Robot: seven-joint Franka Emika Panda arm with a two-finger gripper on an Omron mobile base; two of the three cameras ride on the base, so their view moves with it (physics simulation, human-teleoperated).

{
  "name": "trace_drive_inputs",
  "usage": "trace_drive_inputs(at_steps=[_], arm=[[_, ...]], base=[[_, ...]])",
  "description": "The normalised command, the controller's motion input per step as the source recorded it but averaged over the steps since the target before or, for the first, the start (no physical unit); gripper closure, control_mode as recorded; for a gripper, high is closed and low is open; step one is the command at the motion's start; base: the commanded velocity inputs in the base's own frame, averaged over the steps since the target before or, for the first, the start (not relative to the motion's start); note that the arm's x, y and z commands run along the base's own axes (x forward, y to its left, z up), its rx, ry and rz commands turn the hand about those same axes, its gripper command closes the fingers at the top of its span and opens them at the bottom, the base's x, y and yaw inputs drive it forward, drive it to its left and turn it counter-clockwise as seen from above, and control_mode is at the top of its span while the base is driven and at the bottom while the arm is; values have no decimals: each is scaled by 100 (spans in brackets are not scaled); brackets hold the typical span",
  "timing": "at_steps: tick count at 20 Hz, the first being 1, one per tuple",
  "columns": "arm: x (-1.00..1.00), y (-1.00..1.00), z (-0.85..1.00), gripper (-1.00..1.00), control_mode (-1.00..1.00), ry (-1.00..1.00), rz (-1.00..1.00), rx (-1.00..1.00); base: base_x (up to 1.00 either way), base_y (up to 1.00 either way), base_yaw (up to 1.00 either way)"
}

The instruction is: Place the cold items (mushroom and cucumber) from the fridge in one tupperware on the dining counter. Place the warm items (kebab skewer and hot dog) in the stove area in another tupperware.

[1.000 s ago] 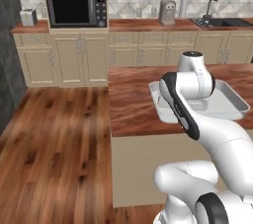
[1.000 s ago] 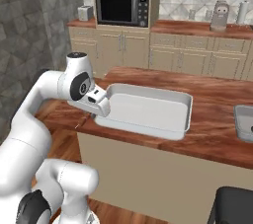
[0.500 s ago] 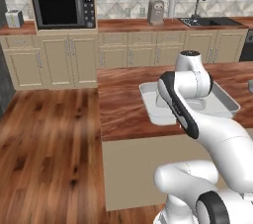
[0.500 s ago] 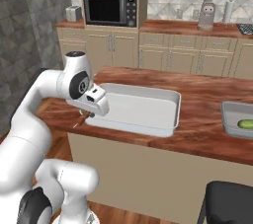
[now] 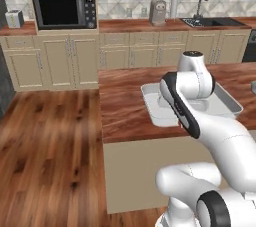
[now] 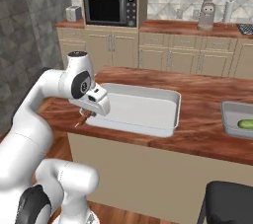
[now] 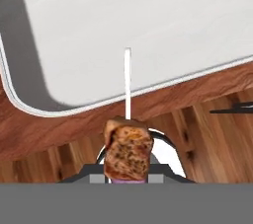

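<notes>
Tool (image 7: 127,171) was clamped narrow on the kebab skewer (image 7: 127,146); brown meat chunk sat right at the tips, and the bare thin stick ran straight out from it, along the tool's own line.

Skewer's long axis pointed down from the tool, away from the white tub (image 7: 148,25). The stick's free end appeared to hang by the worktop's front edge, outside the tub's near rim, while the meat end and the tool hung back over the wood worktop (image 7: 59,129), just outside that rim.

From the right base camera the tool (image 6: 85,114) hovered at the tub's (image 6: 143,112) near left corner, beside rather than above its middle. Judgement: the tub lay to the side away from the stick's tip, so the drop called for a short move that way, not along the skewer's point.

Further along the worktop, a second tub (image 6: 238,119) held the cucumber (image 6: 245,124), well apart.
</notes>
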Motion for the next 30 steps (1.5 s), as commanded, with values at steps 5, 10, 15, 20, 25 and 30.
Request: trace_drive_inputs(at_steps=[5,10,15,20,25,30], arm=[[83,-6,10,100,-100,7,-32,21],[58,-22,1,100,-100,6,-37,14],[39,-29,-11,100,-100,4,-25,-2],[46,-23,-22,100,-100,8,-33,-4],[22,0,-28,100,-100,10,-41,-13],[25,-8,-43,100,-100,1,-24,-8]], base=[[0,0,0],[0,0,0],[0,0,0],[0,0,0],[0,0,0],[0,0,0]])
